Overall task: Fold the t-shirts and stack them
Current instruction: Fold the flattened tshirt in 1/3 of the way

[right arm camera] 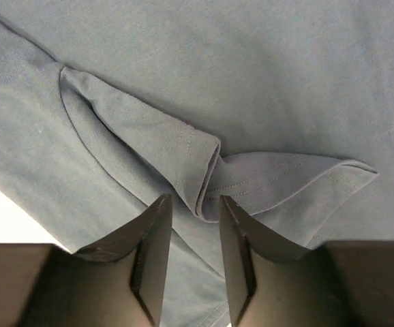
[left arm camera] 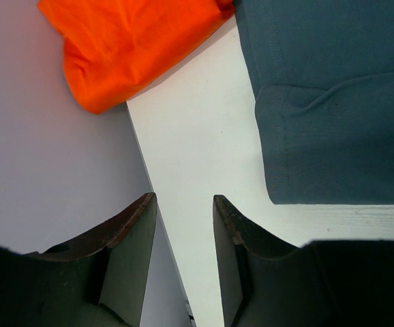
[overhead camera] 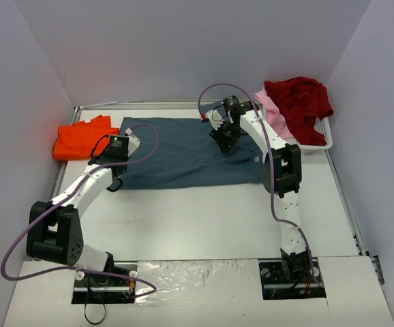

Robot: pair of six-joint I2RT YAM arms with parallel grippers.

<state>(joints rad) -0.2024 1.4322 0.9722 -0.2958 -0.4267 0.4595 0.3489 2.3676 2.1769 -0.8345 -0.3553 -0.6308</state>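
Folding the blue shirt (overhead camera: 183,160), spread flat mid-table.
My right gripper (right arm camera: 193,203) hangs part-open over its bunched far-right sleeve (right arm camera: 204,170), gripping nothing; my left gripper (left arm camera: 183,201) gapes empty by the near-left corner. Next, likely: pinch that soft, creased knit and fold inward. Orange shirt (overhead camera: 81,139) lies far left.

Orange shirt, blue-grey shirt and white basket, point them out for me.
orange shirt (overhead camera: 81,141), top view, middle of the folded cloth.
blue-grey shirt (overhead camera: 183,153), top view, flat middle.
white basket (overhead camera: 313,144), top view, near rim.
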